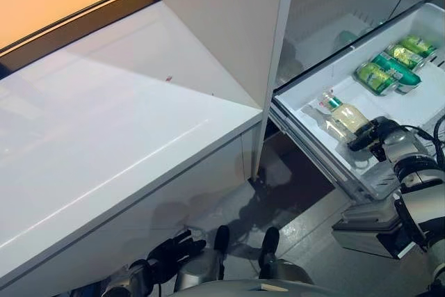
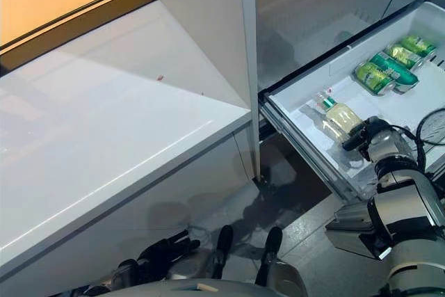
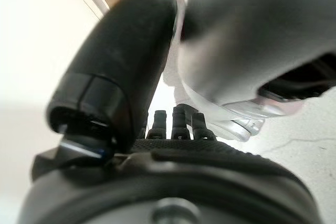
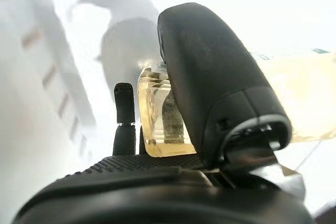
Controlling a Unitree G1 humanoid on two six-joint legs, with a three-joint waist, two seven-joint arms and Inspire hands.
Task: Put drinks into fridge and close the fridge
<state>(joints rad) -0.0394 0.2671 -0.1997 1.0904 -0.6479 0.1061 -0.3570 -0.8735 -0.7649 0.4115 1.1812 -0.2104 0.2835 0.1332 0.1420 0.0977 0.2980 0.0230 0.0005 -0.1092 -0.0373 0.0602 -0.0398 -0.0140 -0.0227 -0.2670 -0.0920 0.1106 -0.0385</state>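
A white fridge drawer (image 1: 410,106) stands pulled out at the right. Green cans (image 1: 389,67) lie at its far end. A bottle of pale yellow drink with a green cap (image 1: 345,113) lies in the drawer's near part. My right hand (image 1: 373,135) is at the yellow bottle's base. In the right wrist view its thumb (image 4: 210,77) lies over the bottle (image 4: 157,124) and its fingers (image 4: 124,111) are on the other side. My left hand (image 1: 170,254) hangs low beside the counter with relaxed fingers, holding nothing.
A white counter (image 1: 125,116) runs along the left. The fridge's white side panel (image 1: 229,19) stands between the counter and the drawer. A grey part of my right arm shows below the drawer's near corner.
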